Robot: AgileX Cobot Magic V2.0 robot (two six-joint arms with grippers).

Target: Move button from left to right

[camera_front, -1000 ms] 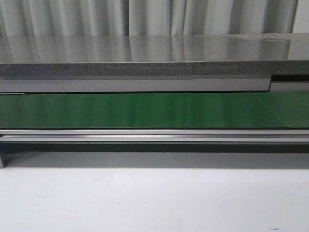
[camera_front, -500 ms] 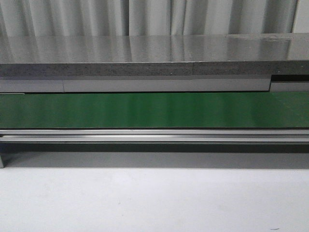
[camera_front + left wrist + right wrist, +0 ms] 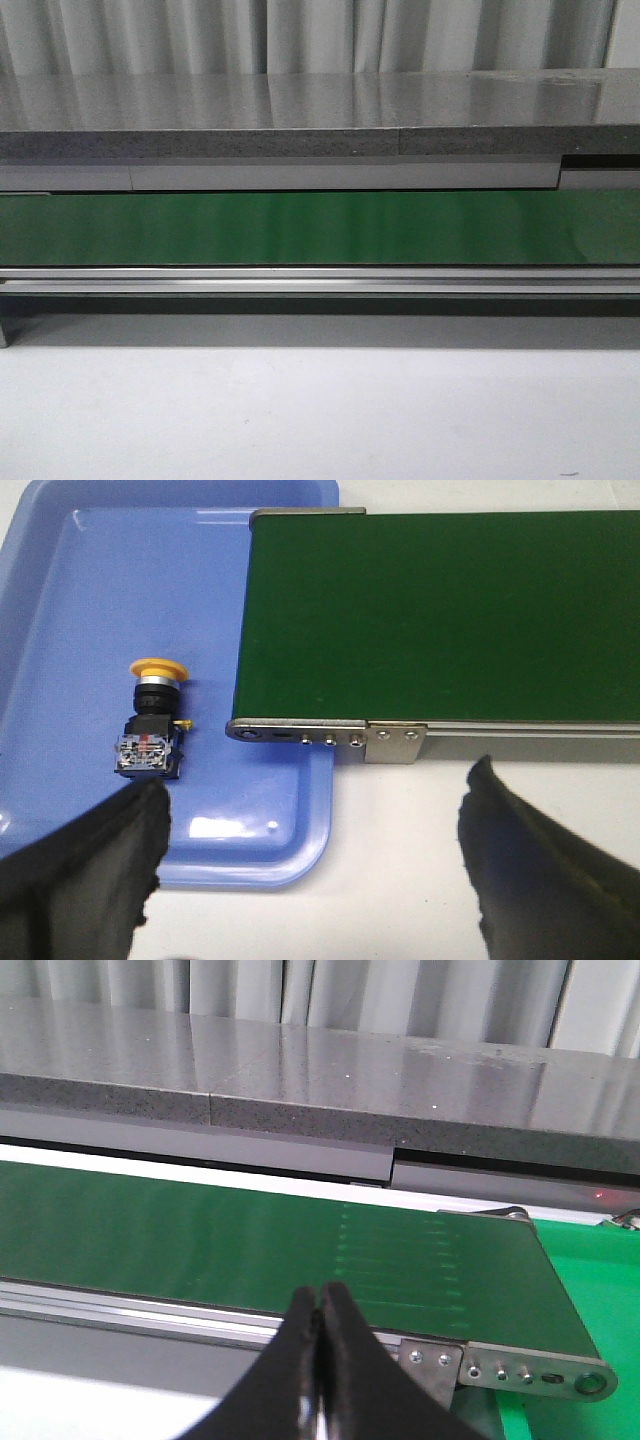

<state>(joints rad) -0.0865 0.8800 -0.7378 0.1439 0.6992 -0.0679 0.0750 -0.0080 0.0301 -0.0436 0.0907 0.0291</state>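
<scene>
On my left wrist camera the left gripper (image 3: pixel 310 870) has its two black fingers (image 3: pixel 85 875) spread wide apart with nothing between them. Beyond them the button (image 3: pixel 152 723) lies on its side in a blue tray (image 3: pixel 60 610), yellow cap pointing away from the fingers, black body nearer them, near the end of the belt (image 3: pixel 440 610) but not touching it. The tray's edge runs under the belt's end bracket (image 3: pixel 325 734).

On my right wrist camera the right gripper (image 3: pixel 318 1325) has its fingers pressed together, holding nothing, poised just before the belt's metal rail (image 3: pixel 140 1312). Past the belt's other end I see a bright green surface (image 3: pixel 590 1290).

The front camera shows neither gripper, tray nor button, only the belt (image 3: pixel 320 228) running across the picture on its metal rail (image 3: pixel 320 279), a white tabletop (image 3: pixel 320 415) in front, a grey speckled counter (image 3: pixel 300 110) behind, and pale curtains (image 3: pixel 320 35) at the back.
</scene>
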